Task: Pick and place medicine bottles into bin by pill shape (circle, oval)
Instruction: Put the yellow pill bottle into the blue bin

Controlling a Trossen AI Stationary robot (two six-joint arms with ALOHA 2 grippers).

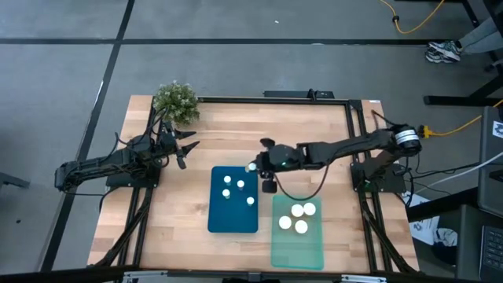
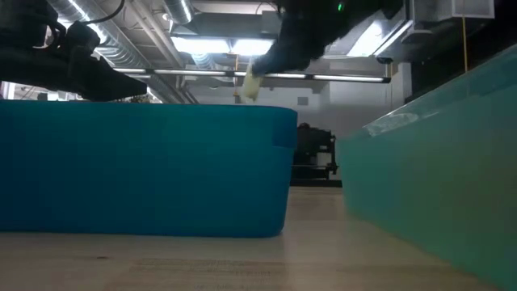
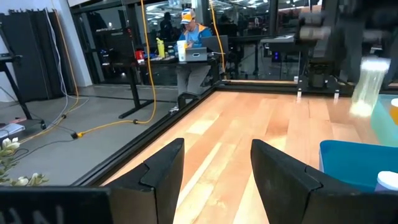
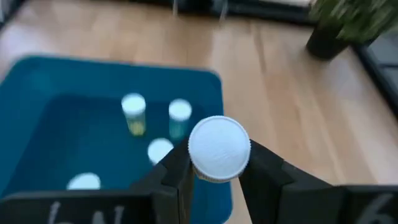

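My right gripper (image 1: 255, 167) hangs over the far right corner of the blue bin (image 1: 233, 214), shut on a pale medicine bottle with a white cap (image 4: 219, 148). The same bottle (image 2: 250, 85) shows above the blue bin's wall (image 2: 145, 170) in the low view. Several white-capped bottles (image 1: 240, 189) stand upright on the blue bin's floor. Several more (image 1: 299, 218) stand in the light green bin (image 1: 297, 250) to its right. My left gripper (image 1: 189, 149) waits open at the table's left, pointing level, with nothing between its fingers (image 3: 163, 174). My right gripper pinches the bottle at its top end, on the white cap (image 4: 214, 175), between its two fingers (image 4: 176, 169). The fingers slant down from the table's right side. The bottle (image 3: 367, 87) is lifted clear and hangs tilted above the blue bin.
A small green potted plant (image 1: 175, 101) stands at the table's far left corner, close behind my left arm. A black frame (image 1: 275, 98) runs around the wooden table top. Bare wood (image 1: 314, 130) lies between the bins and the far edge.
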